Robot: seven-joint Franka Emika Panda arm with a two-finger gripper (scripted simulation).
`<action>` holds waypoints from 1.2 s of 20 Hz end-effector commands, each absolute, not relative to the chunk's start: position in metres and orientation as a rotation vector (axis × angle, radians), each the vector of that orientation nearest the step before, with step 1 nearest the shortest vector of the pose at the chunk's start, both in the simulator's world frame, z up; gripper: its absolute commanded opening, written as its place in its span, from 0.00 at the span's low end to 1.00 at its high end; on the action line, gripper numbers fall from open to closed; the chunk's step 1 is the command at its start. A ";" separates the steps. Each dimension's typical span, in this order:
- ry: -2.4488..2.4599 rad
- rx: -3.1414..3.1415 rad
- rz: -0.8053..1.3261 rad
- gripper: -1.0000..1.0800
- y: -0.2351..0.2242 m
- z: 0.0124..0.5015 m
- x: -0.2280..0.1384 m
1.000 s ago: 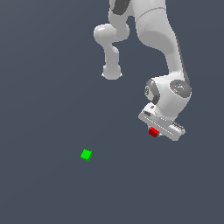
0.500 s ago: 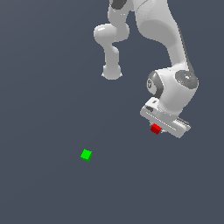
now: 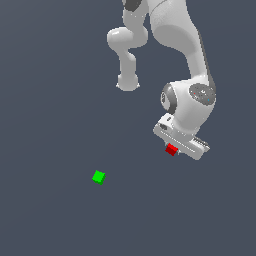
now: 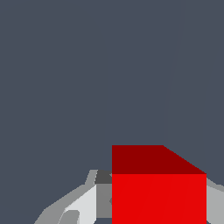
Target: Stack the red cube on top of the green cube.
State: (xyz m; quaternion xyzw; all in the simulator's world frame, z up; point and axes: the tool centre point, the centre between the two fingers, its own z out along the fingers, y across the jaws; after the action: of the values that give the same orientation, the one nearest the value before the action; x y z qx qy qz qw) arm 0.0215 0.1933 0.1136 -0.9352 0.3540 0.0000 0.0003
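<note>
The red cube sits between the fingers of my white gripper, which is shut on it, toward the exterior view's right. In the wrist view the red cube fills the space between the two grey fingers. The green cube lies alone on the dark floor, well off toward the exterior view's left and nearer the lower edge than the gripper. It does not show in the wrist view. I cannot tell how high the red cube hangs above the floor.
The arm's white links and its elbow reach down from the top of the exterior view. Plain dark grey floor lies all around both cubes.
The wrist swung slightly to the exterior view's right, then back left, with the red cube still held. The green cube has not moved.
</note>
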 end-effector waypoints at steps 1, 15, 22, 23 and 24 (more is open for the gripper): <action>1.114 -2.937 -0.001 0.00 0.174 0.111 0.027; 1.114 -2.937 -0.001 0.00 0.013 0.085 0.071; 1.114 -2.938 0.000 0.00 -0.063 0.072 0.094; 1.114 -2.938 0.000 0.00 -0.072 0.070 0.097; 1.114 -2.938 0.000 0.00 -0.080 0.069 0.100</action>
State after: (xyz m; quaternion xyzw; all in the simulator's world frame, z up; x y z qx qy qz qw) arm 0.0953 -0.0674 0.0708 -0.9346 0.3556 0.0003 -0.0004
